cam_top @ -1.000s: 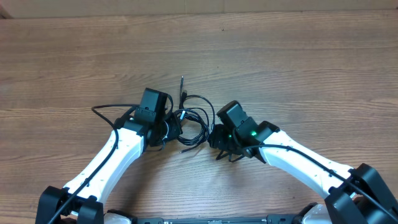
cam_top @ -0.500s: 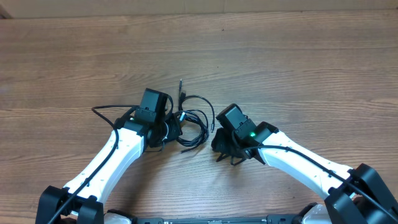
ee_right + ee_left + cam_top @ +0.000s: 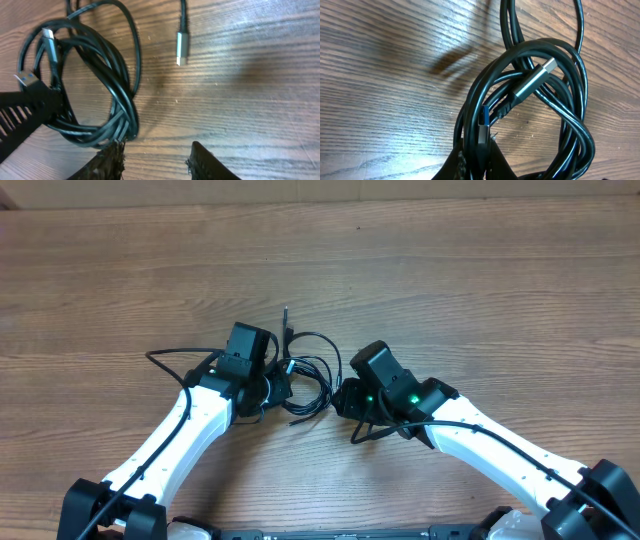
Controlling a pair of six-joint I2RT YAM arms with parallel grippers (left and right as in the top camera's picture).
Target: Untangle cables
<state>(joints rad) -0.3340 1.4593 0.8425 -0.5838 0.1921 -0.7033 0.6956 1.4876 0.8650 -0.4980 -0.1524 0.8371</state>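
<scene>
Cables (image 3: 310, 375) lie knotted in one coil at the middle of the frame, between my two tools. My left tool (image 3: 281, 387) is clenched on a strand by the blue-tipped plug (image 3: 482, 119). My right tool (image 3: 157, 161) stands parted at the coil's lower edge, grasping nothing. If I pinch several strands together and pull, I judge the knot tightens, and the silver plug (image 3: 532, 80) lying across the loops could snag. The wood-grain worktop (image 3: 480, 290) is flat and spreads wide above and to the right, giving room to draw strands out.
</scene>
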